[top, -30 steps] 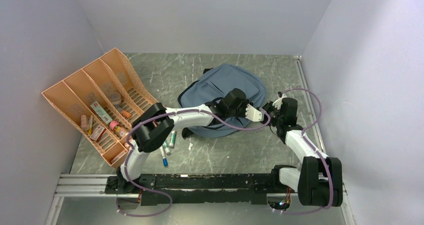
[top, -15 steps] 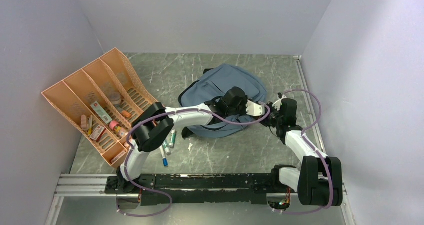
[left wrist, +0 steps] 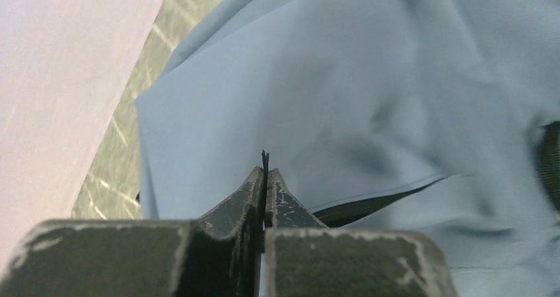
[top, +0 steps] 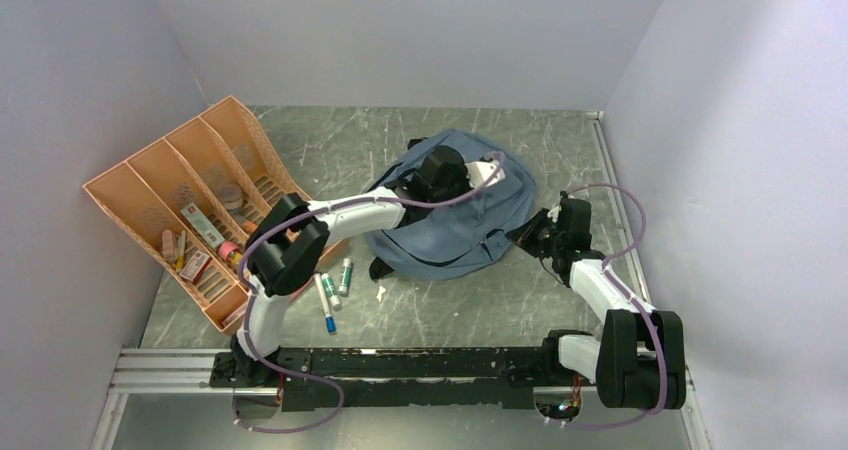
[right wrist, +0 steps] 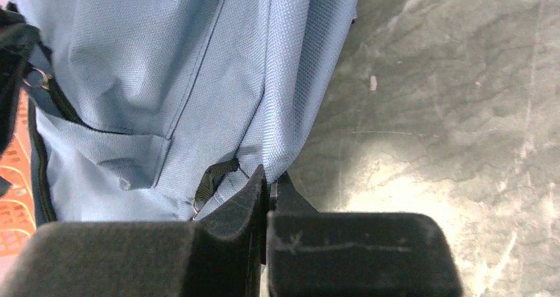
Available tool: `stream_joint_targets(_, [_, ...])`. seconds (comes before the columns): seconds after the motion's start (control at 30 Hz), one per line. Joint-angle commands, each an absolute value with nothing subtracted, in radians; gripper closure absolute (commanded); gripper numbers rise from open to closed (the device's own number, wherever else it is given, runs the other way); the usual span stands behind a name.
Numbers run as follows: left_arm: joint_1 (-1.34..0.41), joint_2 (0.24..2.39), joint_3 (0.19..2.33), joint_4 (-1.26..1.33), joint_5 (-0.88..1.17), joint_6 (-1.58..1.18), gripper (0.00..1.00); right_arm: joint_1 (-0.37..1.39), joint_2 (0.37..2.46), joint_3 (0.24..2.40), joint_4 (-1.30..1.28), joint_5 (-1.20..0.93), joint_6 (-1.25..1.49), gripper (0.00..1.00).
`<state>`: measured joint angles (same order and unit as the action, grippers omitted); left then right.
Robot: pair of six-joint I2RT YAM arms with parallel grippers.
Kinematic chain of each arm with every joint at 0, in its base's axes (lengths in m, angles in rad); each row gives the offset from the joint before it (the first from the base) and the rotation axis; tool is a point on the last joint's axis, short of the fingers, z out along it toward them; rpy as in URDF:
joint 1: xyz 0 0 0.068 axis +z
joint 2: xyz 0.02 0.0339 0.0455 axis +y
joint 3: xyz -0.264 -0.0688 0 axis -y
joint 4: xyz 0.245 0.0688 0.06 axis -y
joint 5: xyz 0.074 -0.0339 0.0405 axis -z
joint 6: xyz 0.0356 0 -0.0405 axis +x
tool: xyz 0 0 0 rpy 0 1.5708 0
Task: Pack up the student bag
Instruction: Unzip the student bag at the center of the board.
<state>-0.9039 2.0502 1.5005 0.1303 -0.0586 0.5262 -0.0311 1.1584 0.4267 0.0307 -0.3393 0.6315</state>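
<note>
The student bag (top: 455, 220), grey-blue with black trim, lies in the middle of the table. My left gripper (top: 490, 170) hangs over its far right part and is shut on a thin black tab (left wrist: 265, 157), which looks like a zipper pull. Only the tab's tip sticks out between the jaws. Below them the bag's fabric (left wrist: 343, 79) is creased, and a dark slit (left wrist: 370, 204) gapes in it. My right gripper (top: 533, 232) is at the bag's right edge. It is shut on the hem of the bag (right wrist: 165, 79), beside a small black loop (right wrist: 212, 178).
An orange compartment tray (top: 150, 185) holding small items leans at the left. Markers (top: 331, 288) and a white scrap (top: 381, 292) lie on the table before the bag. Walls close in on three sides; a rail runs along the near edge.
My left gripper closed, then moved a little farther back over the bag. The right gripper stayed shut at the edge.
</note>
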Motion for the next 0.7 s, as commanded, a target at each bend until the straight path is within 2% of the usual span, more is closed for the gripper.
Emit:
stream_joint_targets(0.0, [-0.828,1.993,1.471,0.213,-0.033,0.426,0.95,-0.036,1.143,0.457,-0.046,-0.237,0.615,1.0])
stream_joint_targets(0.67, [-0.597,2.043,1.473,0.238,-0.048,0.379,0.95,-0.104,1.123,0.471,-0.123,-0.166,0.574,1.0])
